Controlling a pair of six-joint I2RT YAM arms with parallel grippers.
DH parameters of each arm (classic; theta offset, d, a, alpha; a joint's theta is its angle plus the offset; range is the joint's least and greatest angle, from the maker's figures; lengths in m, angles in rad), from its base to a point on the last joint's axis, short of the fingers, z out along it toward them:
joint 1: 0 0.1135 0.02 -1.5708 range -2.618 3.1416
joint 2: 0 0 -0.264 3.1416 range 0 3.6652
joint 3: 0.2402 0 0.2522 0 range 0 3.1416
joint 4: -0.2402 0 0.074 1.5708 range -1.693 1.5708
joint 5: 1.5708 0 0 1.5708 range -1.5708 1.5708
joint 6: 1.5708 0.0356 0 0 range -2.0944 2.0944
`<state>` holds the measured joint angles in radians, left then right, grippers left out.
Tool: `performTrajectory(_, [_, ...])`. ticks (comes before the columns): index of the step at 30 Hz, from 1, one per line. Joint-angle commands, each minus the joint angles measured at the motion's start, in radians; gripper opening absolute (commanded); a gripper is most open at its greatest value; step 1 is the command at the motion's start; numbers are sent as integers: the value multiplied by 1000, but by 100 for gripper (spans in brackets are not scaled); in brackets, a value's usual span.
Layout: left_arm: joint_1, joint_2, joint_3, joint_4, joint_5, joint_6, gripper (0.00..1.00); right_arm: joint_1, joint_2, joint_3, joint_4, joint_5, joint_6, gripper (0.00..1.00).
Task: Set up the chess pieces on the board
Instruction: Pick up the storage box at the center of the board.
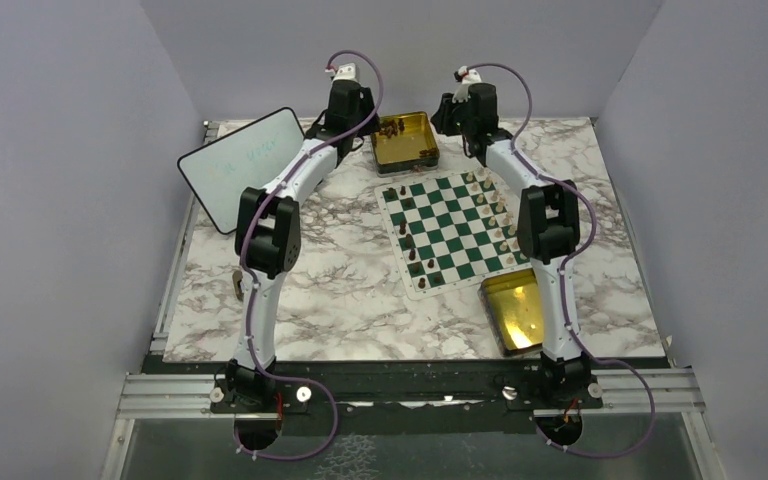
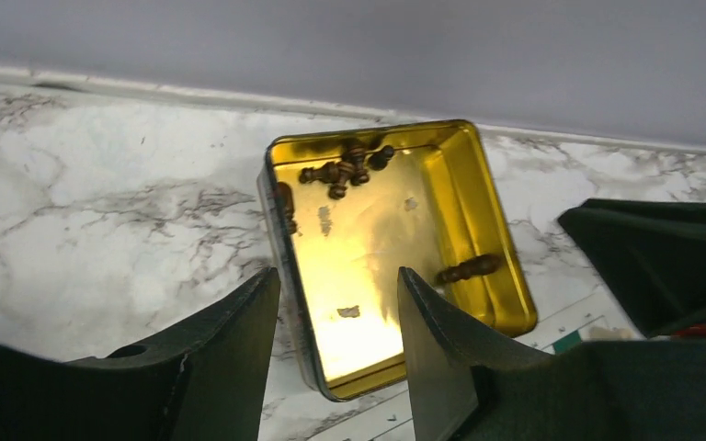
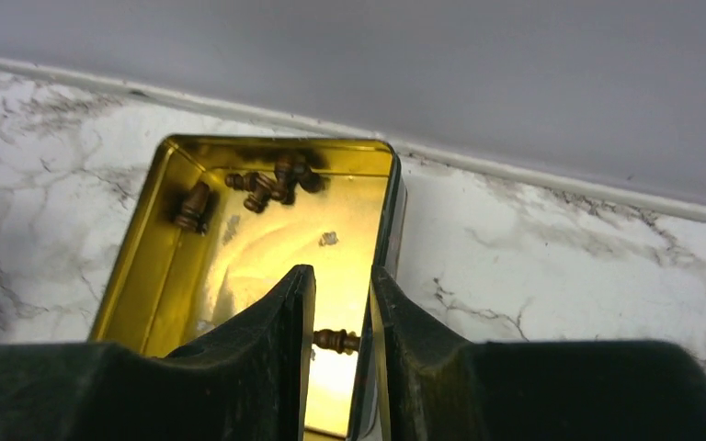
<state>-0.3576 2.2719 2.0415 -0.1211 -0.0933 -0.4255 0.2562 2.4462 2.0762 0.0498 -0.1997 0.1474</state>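
Board (image 1: 445, 225) partly set: cream pieces (image 1: 495, 215) line the side under the right arm, apparently near complete. The dark pieces (image 1: 405, 228) opposite form a sparse row with gaps. The remainder lie in the gold tin (image 2: 492, 211), a cluster (image 3: 271, 179) well beyond the fingertips. One lone piece (image 3: 335, 341) shows through the right gripper's (image 3: 341, 271) gap, below the fingers, untouched. It lies flat, long axis crosswise, finger to finger; base end unclear. Right fingers narrowly apart, empty. Left gripper (image 2: 338, 276) fingers wide apart over the tin, empty.
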Motion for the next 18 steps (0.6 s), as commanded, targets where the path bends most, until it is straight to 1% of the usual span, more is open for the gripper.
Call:
performTrajectory(1, [24, 48, -12, -40, 87, -41, 52, 4, 13, 101, -47, -17, 31, 34])
performTrajectory(3, [28, 69, -11, -22, 139, -43, 51, 6, 26, 108, -48, -29, 50, 33])
performTrajectory(5, [29, 88, -9, -10, 156, -45, 51, 10, 37, 108, -48, -38, 63, 33])
performTrajectory(11, [29, 135, -7, -9, 162, -47, 51, 32, 69, 139, -61, -41, 35, 32])
performTrajectory(14, [29, 156, 1, -2, 176, -50, 51, 39, 79, 162, -95, -21, 13, 32])
performTrajectory(18, [29, 189, 28, -10, 166, -68, 49, 37, 59, 145, -100, 28, -14, 33])
